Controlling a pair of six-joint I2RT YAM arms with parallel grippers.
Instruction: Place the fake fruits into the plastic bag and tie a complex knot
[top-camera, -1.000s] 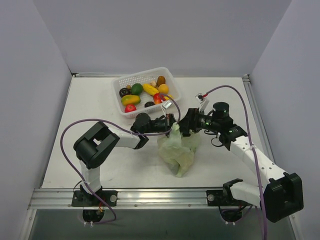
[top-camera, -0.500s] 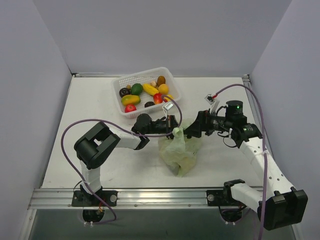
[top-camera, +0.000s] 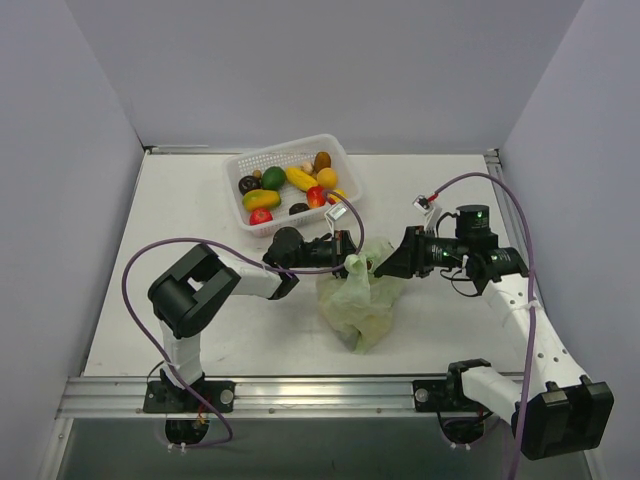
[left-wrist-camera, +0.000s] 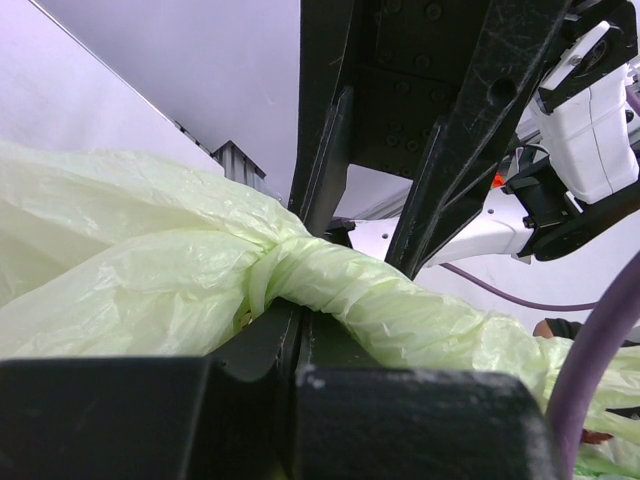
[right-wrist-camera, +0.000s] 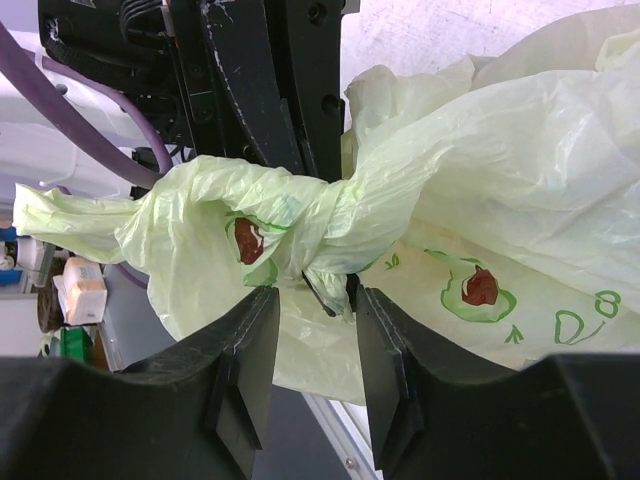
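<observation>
Overhead view: table (top-camera: 180, 200), pale; white perforated basket (top-camera: 285, 148) at the far middle, the fake fruits (top-camera: 300, 180) all inside it. The plastic bag (top-camera: 358, 300) is held up crumpled by the left gripper in front of the basket, between the two arms. Left gripper (top-camera: 347, 264) is at the bag's upper left, right gripper (top-camera: 383, 266) at its upper right; both meet over the bag's top, the bunched plastic showing between them.

Left wrist view: left fingers pressed together on a twisted rope of bag plastic, a detail lost from above. Right arm's two dark fingers rise behind the strand with a gap between them. Purple cable (left-wrist-camera: 600, 340) crosses the right edge.

Right wrist view: right fingers (right-wrist-camera: 245, 350) stand partly apart below the knotted bunch; whether they pinch any film cannot be told. Avocado print (right-wrist-camera: 478, 288) on the bag body, seen only here. Left arm's fingers block the upper left.
</observation>
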